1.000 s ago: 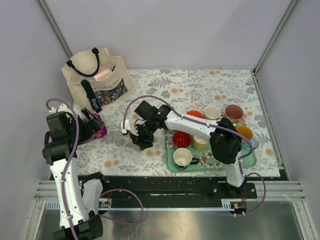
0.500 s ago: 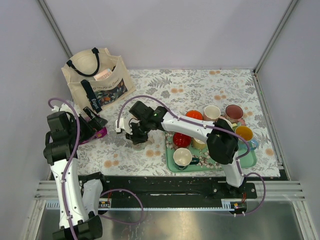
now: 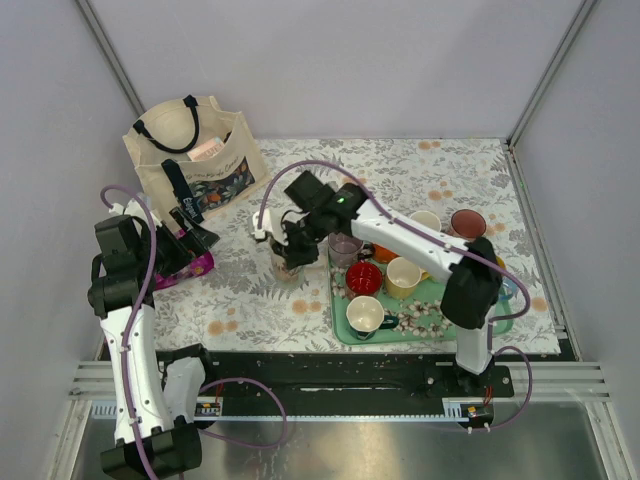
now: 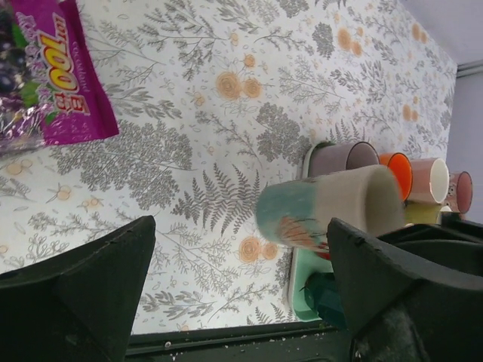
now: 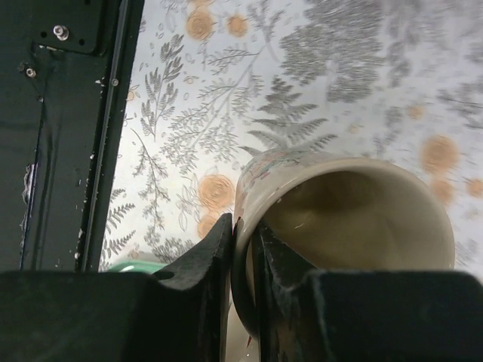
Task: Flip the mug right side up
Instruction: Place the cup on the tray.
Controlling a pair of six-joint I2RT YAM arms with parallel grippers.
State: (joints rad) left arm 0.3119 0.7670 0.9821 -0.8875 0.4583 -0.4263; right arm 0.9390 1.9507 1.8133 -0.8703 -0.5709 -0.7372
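Mug (image 5: 347,219) rim pinched in R gripper (image 5: 243,230), beside tray (image 3: 425,337), L gripper (image 4: 241,234) spread wide

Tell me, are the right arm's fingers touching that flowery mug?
Touching. The right wrist view shows the fingers clamped on the rim of the mug, one outside the wall and one inside, with no gap.

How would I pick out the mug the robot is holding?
Above the flowered table, look just left of the green tray. The right end effector grips a mug by its rim. Unlike the tray's cups, it is cream with a teal end.
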